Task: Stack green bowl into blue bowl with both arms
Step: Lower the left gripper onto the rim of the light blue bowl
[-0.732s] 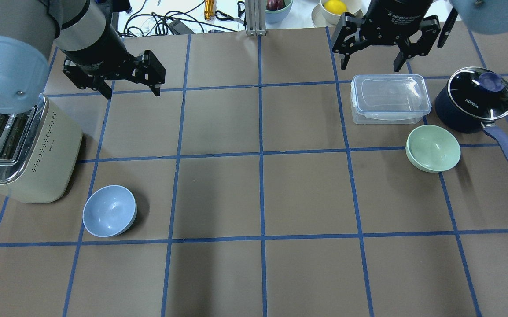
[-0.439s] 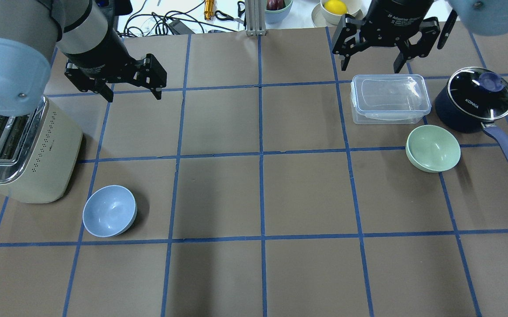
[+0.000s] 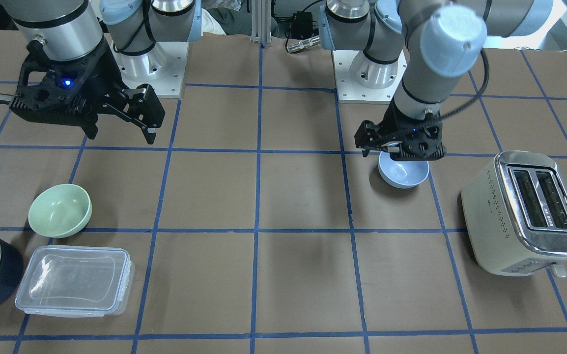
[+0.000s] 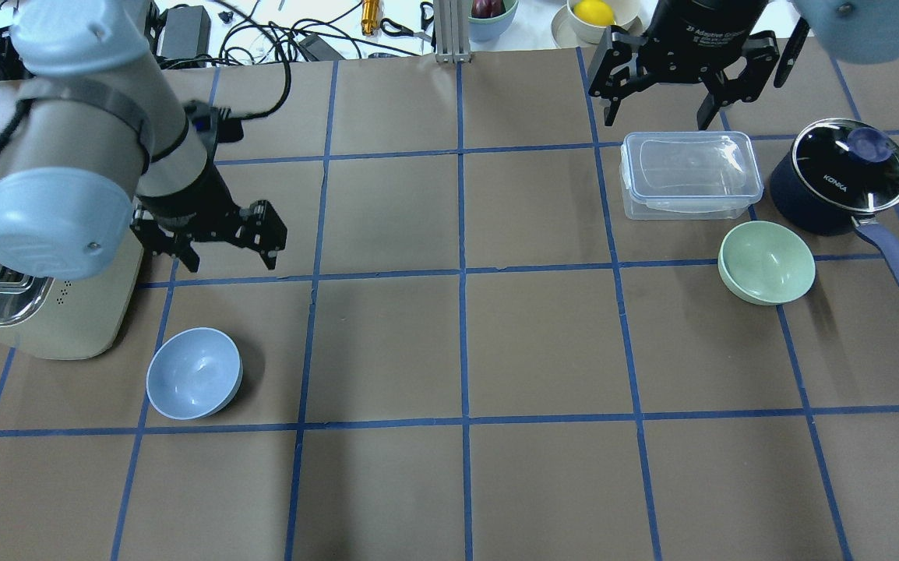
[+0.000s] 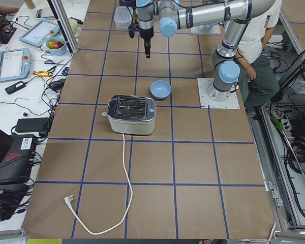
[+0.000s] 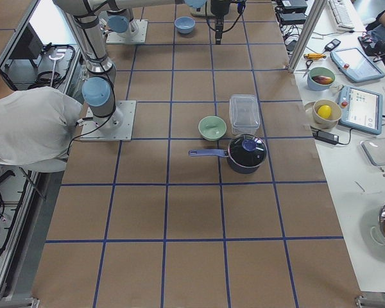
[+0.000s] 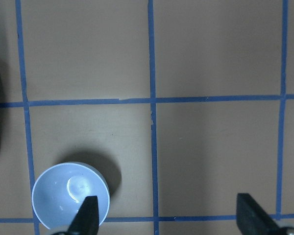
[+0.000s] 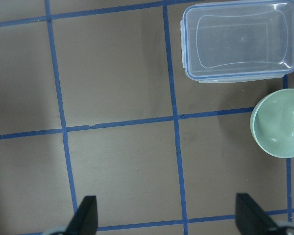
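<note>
Brown table (image 4: 543,343), blue tape grid (image 4: 463,343) | blue bowl (image 4: 193,373) near toaster (image 4: 75,319)

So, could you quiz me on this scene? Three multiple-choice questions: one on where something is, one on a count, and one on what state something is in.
1. The left gripper, near the blue bowl, is: A) shut on the bowl B) open and empty C) shut on a spoon.
2. How many slots does the toaster have? A) two B) one C) four.
3. The green bowl sits: A) inside the blue bowl B) on top of the toaster C) beside the clear lidded container.

Answers:
1. B: its jaws stand wide apart with nothing between them.
2. A: two slots show in its top.
3. C: it rests right by the container, far from the blue bowl.
</note>
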